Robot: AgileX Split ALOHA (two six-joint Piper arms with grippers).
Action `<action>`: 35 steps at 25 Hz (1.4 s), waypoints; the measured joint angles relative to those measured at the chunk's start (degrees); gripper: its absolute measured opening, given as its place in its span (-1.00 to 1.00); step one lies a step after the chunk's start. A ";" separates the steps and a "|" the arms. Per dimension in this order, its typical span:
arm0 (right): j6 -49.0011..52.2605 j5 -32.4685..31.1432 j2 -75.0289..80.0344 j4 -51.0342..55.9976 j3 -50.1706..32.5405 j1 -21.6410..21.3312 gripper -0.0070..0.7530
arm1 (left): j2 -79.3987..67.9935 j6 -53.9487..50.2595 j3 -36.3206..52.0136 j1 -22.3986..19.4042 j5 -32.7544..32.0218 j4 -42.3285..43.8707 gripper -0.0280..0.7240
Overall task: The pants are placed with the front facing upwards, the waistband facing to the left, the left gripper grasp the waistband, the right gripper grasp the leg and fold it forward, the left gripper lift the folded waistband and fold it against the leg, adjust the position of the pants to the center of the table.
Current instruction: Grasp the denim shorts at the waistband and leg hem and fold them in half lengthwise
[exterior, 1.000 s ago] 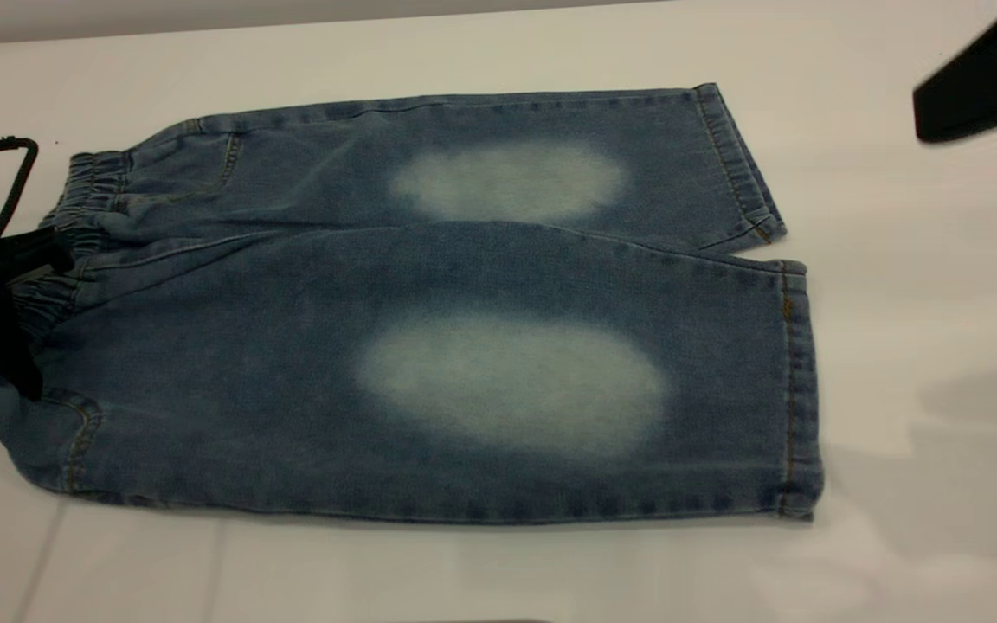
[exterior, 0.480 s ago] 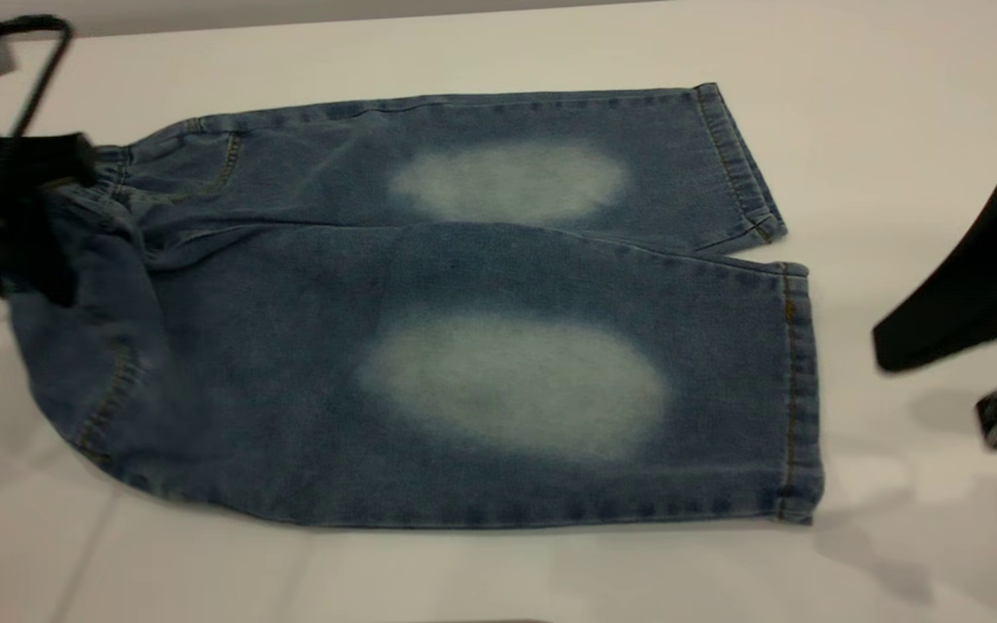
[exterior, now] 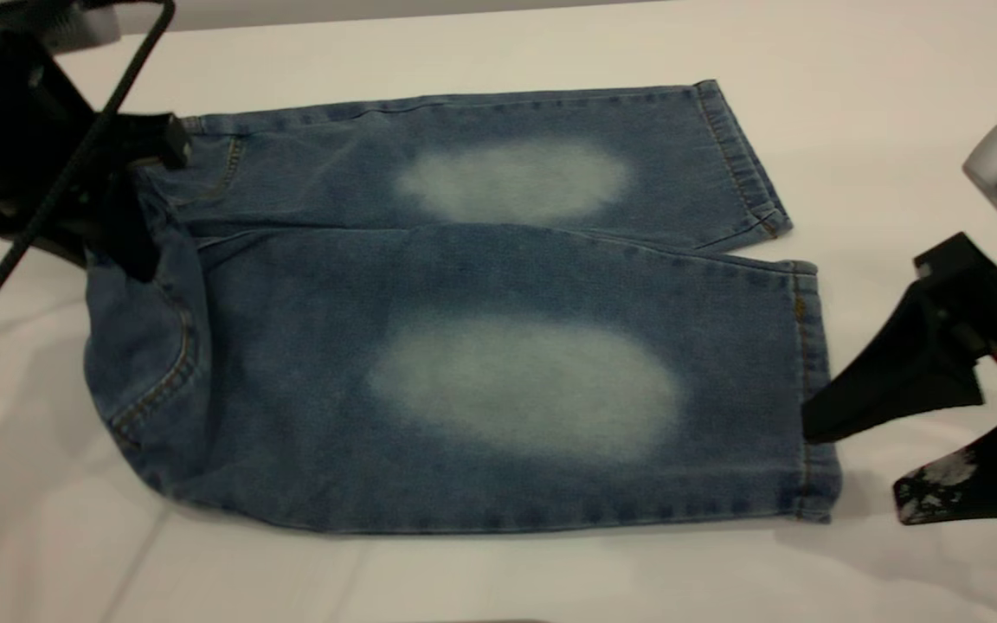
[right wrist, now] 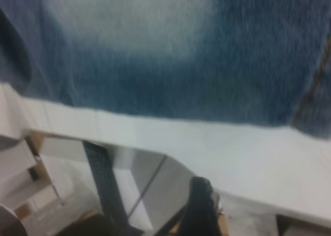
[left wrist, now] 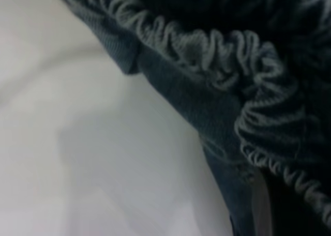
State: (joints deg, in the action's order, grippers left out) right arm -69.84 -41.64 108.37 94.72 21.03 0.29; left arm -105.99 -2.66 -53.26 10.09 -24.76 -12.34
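The small blue denim short pants (exterior: 481,303) lie front up on the large plain white table (exterior: 879,78), legs pointing right, with 1 pale faded oval on each of the 2 legs. At the left end, the bulky black left gripper (exterior: 131,186) with its thin black cable is clamped on the gathered, darker blue elastic waistband (left wrist: 222,55) and holds it raised off the table, so the left end of the pants curls up and over toward the right (the near left corner bulges in a rounded fold with tan stitching showing). In the left wrist view the ruched band fills the frame close up, with white table beside it.

At the right, the slim black right gripper (exterior: 862,463) sits low at the hem of the near leg. Its fingers are spread apart: the upper finger (exterior: 888,381) hovers over the hem edge, and the lower finger (exterior: 966,480), scuffed white at the tip, hovers just beside the hem's near corner above the table. It has hold of nothing. The right wrist view shows the near leg's faded denim and the table's near edge.
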 joint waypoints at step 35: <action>-9.21 -8.51 21.29 9.66 8.43 0.00 -0.51 | 0.00 1.07 -2.01 1.91 -1.06 -1.37 -0.69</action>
State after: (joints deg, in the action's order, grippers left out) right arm -79.05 -50.15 129.66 104.38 29.46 0.29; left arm -105.99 -1.59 -55.27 12.01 -25.82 -13.71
